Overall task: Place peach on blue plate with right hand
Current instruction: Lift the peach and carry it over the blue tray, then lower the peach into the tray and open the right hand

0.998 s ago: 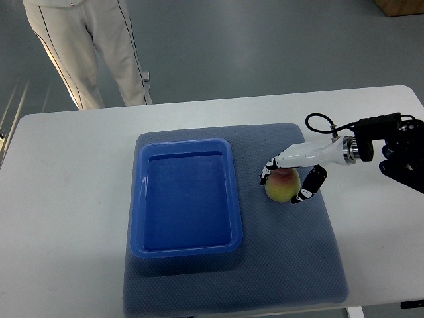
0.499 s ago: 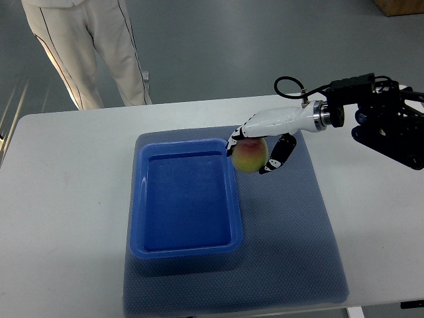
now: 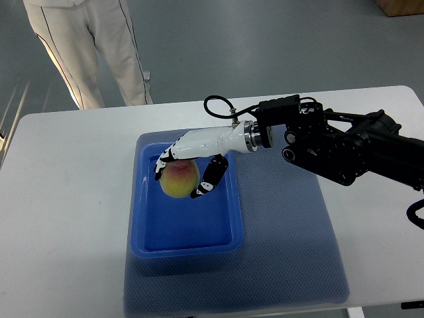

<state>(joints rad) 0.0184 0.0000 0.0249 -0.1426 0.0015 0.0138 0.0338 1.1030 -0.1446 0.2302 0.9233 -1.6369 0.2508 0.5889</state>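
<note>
Your right arm (image 3: pixel 344 142) comes in from the right edge and stretches far to the left, its black forearm lying almost level and ending at a silver wrist ring (image 3: pixel 249 137). Beyond the ring, your right hand (image 3: pixel 192 159) is white with black fingertips (image 3: pixel 161 163), palm turned down. Its fingers curl downward and the thumb (image 3: pixel 211 177) closes in from the near side, so the hand is clasped around the peach (image 3: pixel 179 180).
</note>
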